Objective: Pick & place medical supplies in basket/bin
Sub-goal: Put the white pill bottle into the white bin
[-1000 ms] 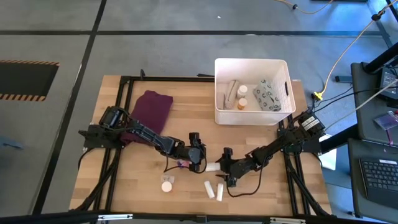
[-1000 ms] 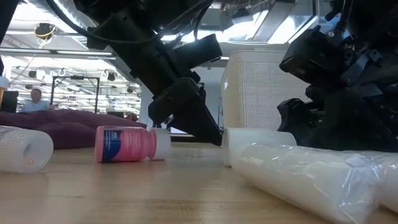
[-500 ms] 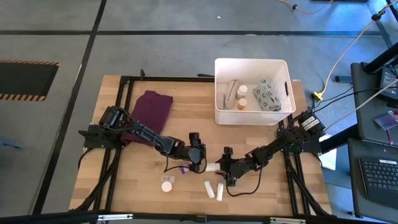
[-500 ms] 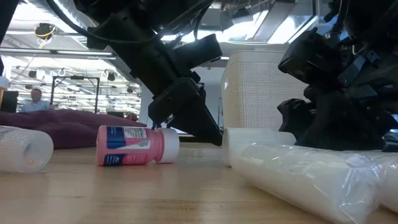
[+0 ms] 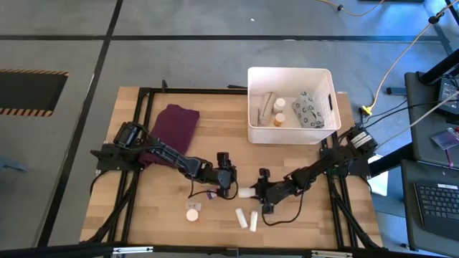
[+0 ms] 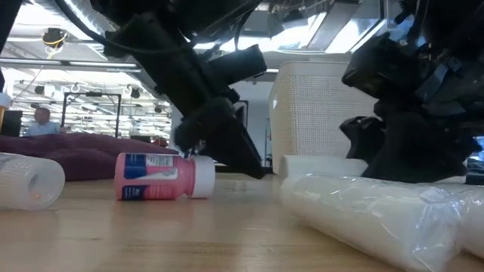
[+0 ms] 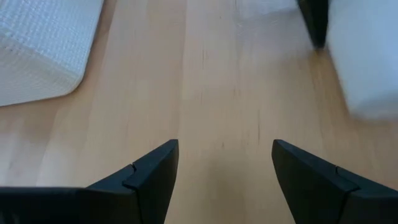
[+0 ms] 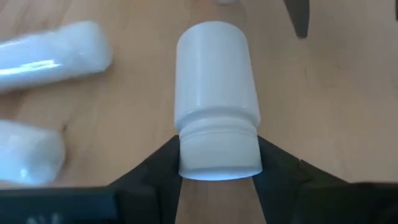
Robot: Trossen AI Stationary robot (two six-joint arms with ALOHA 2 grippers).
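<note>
Since a moment ago, the right gripper has closed in on a white bottle, and its fingers now press the cap end on both sides. We see this bottle lying on its side on the table, near the middle of the front edge. The left gripper hangs low just beside it with its fingers apart and nothing between them. A pink bottle has rolled a little under that arm. Two white tubes lie close to the front edge. The bin sits at the back right corner with some supplies inside.
</note>
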